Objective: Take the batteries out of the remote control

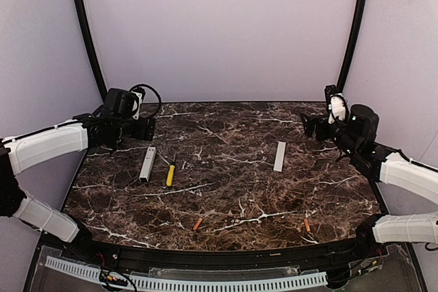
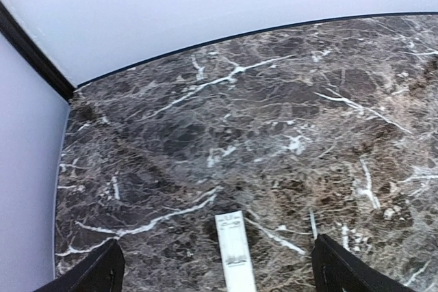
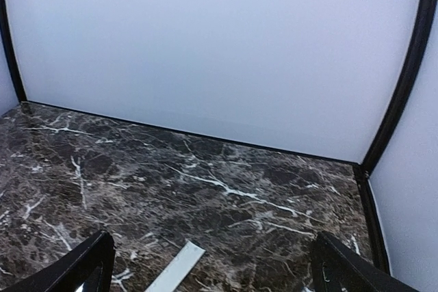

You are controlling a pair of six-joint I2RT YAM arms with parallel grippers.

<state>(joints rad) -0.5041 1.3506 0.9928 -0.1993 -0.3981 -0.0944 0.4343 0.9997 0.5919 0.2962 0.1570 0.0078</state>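
Observation:
The remote control [image 1: 148, 163] lies flat on the left of the marble table, a slim white bar with dark print. In the left wrist view the remote control [image 2: 236, 254] sits low in the frame between my spread fingers, which do not touch it. My left gripper [image 1: 145, 128] [image 2: 217, 243] hovers open just behind it, holding nothing. Two small orange batteries lie near the front edge, one at centre-left [image 1: 198, 223] and one at right [image 1: 307, 224]. My right gripper [image 1: 311, 126] [image 3: 211, 237] is open and empty at the back right.
A yellow-handled screwdriver [image 1: 170, 171] lies just right of the remote. A thin flat white cover strip [image 1: 280, 156] [image 3: 176, 269] rests right of centre, below the right gripper. Curved walls and black posts enclose the table at the back and sides.

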